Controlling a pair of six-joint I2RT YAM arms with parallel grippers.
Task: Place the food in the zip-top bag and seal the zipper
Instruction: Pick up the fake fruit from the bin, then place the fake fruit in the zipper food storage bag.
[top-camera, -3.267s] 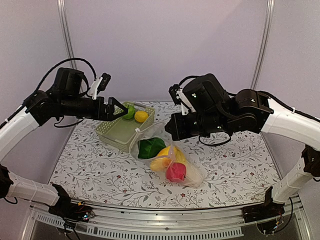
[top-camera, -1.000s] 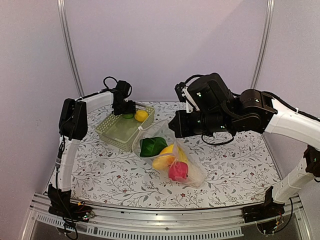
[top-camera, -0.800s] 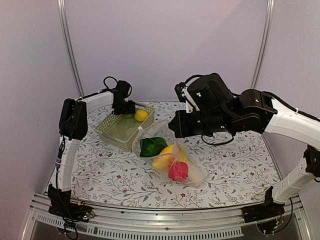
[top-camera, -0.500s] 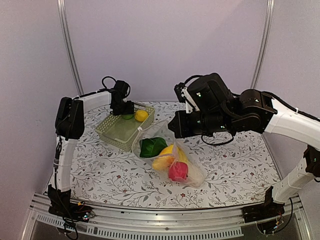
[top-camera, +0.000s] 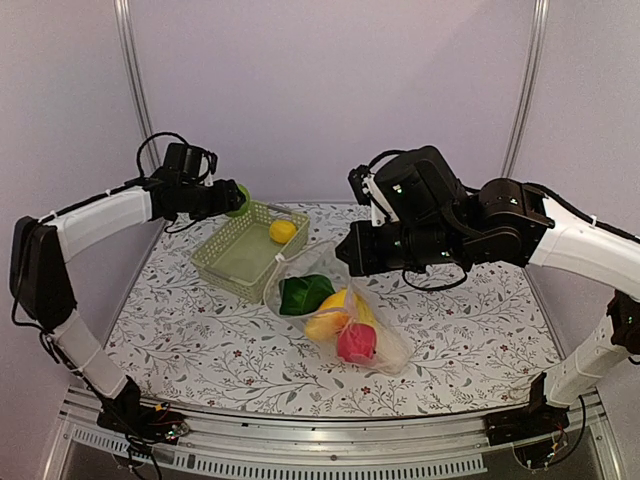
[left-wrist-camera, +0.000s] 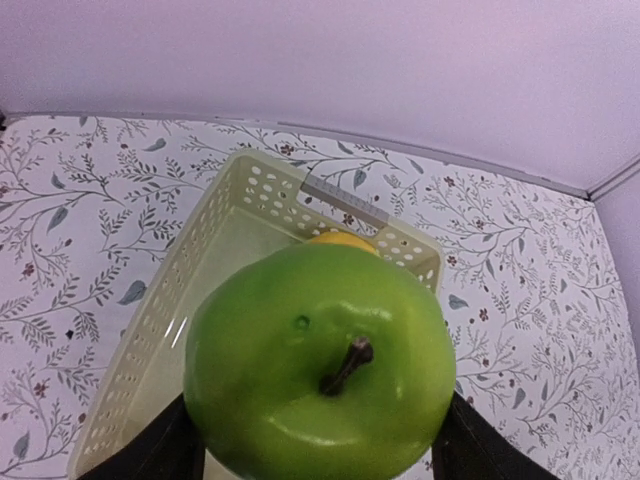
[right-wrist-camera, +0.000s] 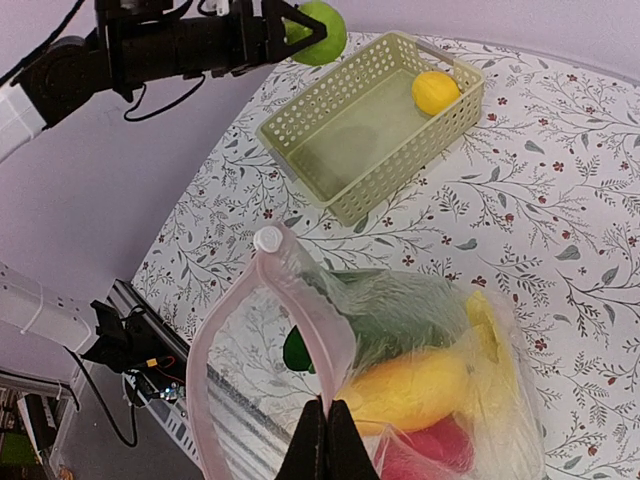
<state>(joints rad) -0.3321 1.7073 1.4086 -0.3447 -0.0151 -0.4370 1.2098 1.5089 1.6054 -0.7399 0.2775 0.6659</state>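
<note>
Your left gripper (top-camera: 232, 199) clamps the glossy green apple (left-wrist-camera: 320, 370); your right gripper (right-wrist-camera: 327, 430), pressed together, seemingly pinches the clear crinkly bag (right-wrist-camera: 430, 330) at its rim.

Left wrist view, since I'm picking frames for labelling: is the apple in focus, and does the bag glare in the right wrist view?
Left wrist: the green apple is sharp, with faint sheen; right wrist: the zip-top bag shows pale crinkle glare, hazing the food inside.

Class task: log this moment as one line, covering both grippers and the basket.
left gripper: holds green apple aloft by basket | right gripper: pinches zip-top bag rim | basket: small yellow fruit
</note>
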